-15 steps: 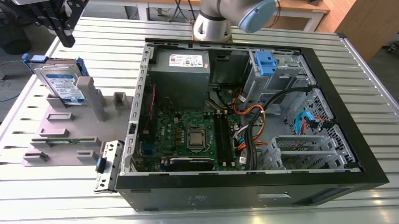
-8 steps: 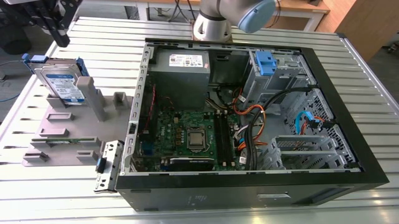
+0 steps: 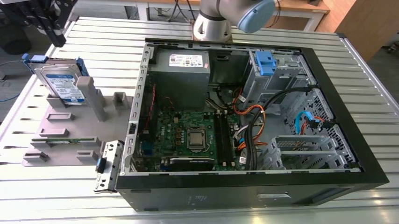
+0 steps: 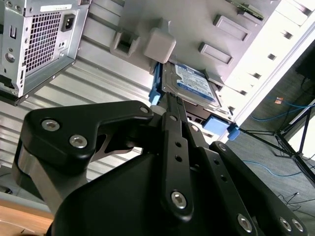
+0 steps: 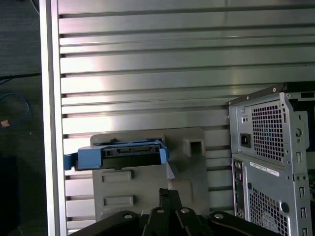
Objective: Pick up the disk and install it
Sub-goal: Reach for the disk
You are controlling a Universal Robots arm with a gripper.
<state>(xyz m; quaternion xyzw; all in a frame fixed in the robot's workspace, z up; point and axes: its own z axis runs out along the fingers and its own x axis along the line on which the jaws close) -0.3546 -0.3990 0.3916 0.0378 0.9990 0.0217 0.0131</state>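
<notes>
I see the disk (image 3: 62,86), a flat silver metal plate with blue plastic rails, standing upright in a slot of the grey moulded holder (image 3: 62,126). The holder is on the ribbed aluminium bench (image 3: 50,186), at the exterior view's left. The black pincer (image 5: 168,192) hangs near it, pressed together and holding nothing.

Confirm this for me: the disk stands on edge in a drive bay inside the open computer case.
Not right. The disk does stand on edge, but not inside the open computer case. It sits in the grey holder outside the case, on the exterior view's left of it. The exterior view shows this.
</notes>
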